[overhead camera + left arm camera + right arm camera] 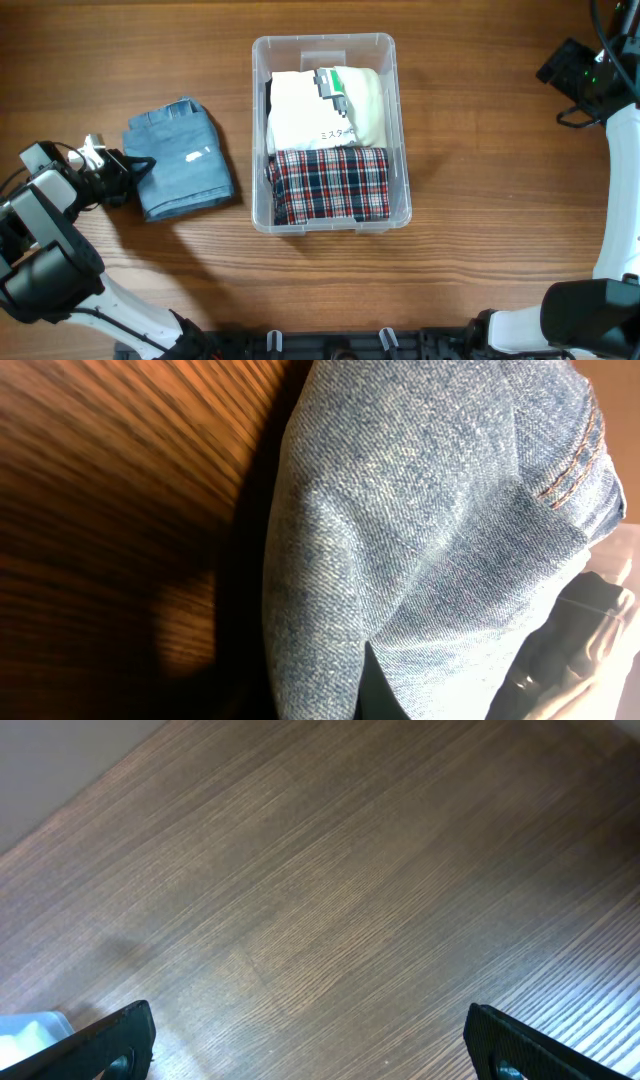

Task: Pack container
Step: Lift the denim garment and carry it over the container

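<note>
Container (258, 130) sat mid-table (480, 260), clear walls, lid off, packed. Inside at 12 o'clock lay a white cloth (310, 110) with printed lettering too small to read. A small grey-green item (333, 84) lay on top of it, hard to identify. A plaid cloth (330, 185) filled the 6 o'clock half. A dark strip (269, 100) showed along the 9 o'clock wall, mostly hidden under the white cloth.

Folded jeans (180, 160) lay on the table at 9 o'clock from the container, near but apart from it. Left gripper (138, 168) sat at the jeans' 9 o'clock edge, touching or overlapping the denim. Left wrist view was filled by denim close up with dark fingertips visible at the bottom edge, the jaws nearly closed. Part of the clear container (590, 630) at 4 o'clock in that view was blurred and cut off.

Right gripper (305, 1045) was out at 2 o'clock from the container, well apart from it, over bare table. Its fingers (110, 1045) stood wide apart with nothing between them, and only the tips were in frame. A pale object (30, 1025) at 8 o'clock in the right wrist view was cut off and unidentifiable.
</note>
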Tool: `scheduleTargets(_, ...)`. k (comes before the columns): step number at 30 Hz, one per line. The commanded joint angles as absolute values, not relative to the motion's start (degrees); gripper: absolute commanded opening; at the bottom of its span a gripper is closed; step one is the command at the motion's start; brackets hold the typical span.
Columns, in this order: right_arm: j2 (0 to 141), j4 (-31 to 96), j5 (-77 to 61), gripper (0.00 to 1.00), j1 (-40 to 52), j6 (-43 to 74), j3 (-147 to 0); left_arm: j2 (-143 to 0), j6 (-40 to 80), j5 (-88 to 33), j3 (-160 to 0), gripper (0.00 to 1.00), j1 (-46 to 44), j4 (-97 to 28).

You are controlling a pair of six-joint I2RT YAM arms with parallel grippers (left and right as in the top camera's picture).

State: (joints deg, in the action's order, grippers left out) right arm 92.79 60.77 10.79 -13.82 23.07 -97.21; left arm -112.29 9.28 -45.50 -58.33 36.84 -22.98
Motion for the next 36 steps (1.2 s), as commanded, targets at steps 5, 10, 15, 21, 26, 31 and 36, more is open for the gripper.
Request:
scheduleTargets(5,93.4,60.6,12.0,1.0,-14.1,22.6,-97.0,-110.0,9.2,-54.2,-60.2,0.04,35.8,-27.1)
scheduleTargets(10,93.4,60.6,12.0,1.0,-14.1,22.6,-97.0,-100.5,9.4,-60.1,-65.2,0.04,35.8,-31.0)
scheduleTargets(15,93.4,60.6,12.0,1.0,-14.1,22.6,-97.0,-89.4,11.8,-61.3,-68.0,0.04,35.7,-32.0)
scheduleTargets(21,93.4,60.6,12.0,1.0,-14.1,22.6,-97.0,-74.9,15.5,-61.5,-68.8,0.04,33.8,-31.7)
scheduleTargets(26,93.4,60.6,12.0,1.0,-14.1,22.6,-97.0,-65.6,19.0,-62.2,-68.8,0.04,25.5,-30.2)
scheduleTargets(31,93.4,60.6,12.0,0.99,-14.1,22.6,-97.0,-62.1,15.8,-62.1,-68.8,0.04,13.6,-26.6)
scheduleTargets(36,93.4,60.6,12.0,1.0,-14.1,22.6,-97.0,-64.7,13.9,-62.1,-68.8,0.04,1.8,-23.0)
